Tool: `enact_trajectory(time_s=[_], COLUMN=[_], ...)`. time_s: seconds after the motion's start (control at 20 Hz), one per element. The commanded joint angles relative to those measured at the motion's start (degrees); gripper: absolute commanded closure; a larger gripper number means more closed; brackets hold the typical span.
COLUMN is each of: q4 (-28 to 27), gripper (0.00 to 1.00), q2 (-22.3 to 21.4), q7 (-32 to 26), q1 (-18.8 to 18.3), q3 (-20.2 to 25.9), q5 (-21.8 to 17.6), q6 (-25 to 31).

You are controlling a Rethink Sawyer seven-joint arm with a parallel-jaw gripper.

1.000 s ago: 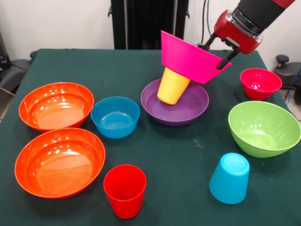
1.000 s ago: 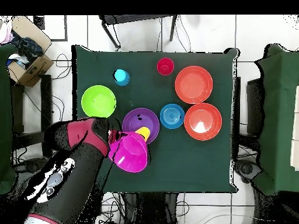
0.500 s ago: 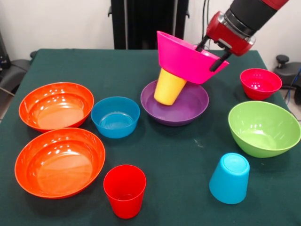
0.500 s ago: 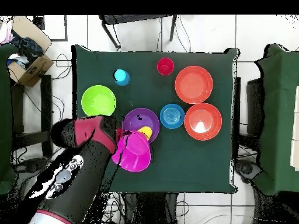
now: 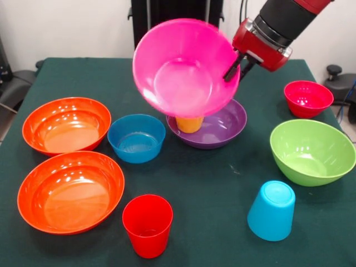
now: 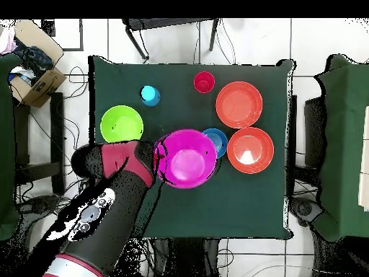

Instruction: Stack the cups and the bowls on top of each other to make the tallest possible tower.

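Gripper [image 5: 233,64] pinches the magenta bowl's [image 5: 186,69] rim, apparently above the yellow cup [image 5: 189,123]; next, level and lower it.

A dark green table [image 5: 222,183] fills most of the front view, and at the left of the frame two orange bowls [image 5: 67,123] [image 5: 70,191] sit on it one behind the other. Right of them stands a small blue bowl [image 5: 136,137], with an upright red cup [image 5: 148,224] at the bottom centre and a purple bowl [image 5: 225,127] in the middle, partly hidden. At the right are a lime green bowl [image 5: 312,151], a small crimson bowl [image 5: 307,98] above it, and an upturned light blue cup [image 5: 271,209] below.
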Motion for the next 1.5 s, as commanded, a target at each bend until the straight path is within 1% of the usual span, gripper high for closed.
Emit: enact_trajectory(time_s=[0.05, 0.25, 0.45, 1.15, 1.3, 1.5], q4=[-1.12, -0.61, -0.62, -0.74, -0.01, 2.03], gripper=[1.00, 1.00, 1.00, 1.00, 1.00, 1.00], q2=[1.76, 1.37, 1.60, 1.39, 0.60, -1.15], q7=[4.29, 3.72, 4.36, 4.86, 4.31, 3.44], q1=[-1.73, -2.20, -2.01, -1.37, -1.48, -2.16], q3=[8.91, 9.53, 9.37, 8.60, 8.64, 9.35], q5=[-0.47, -0.45, -0.46, -0.60, -0.84, -0.95], q6=[-4.43, -4.87, -5.02, -3.63, -3.50, -4.76])
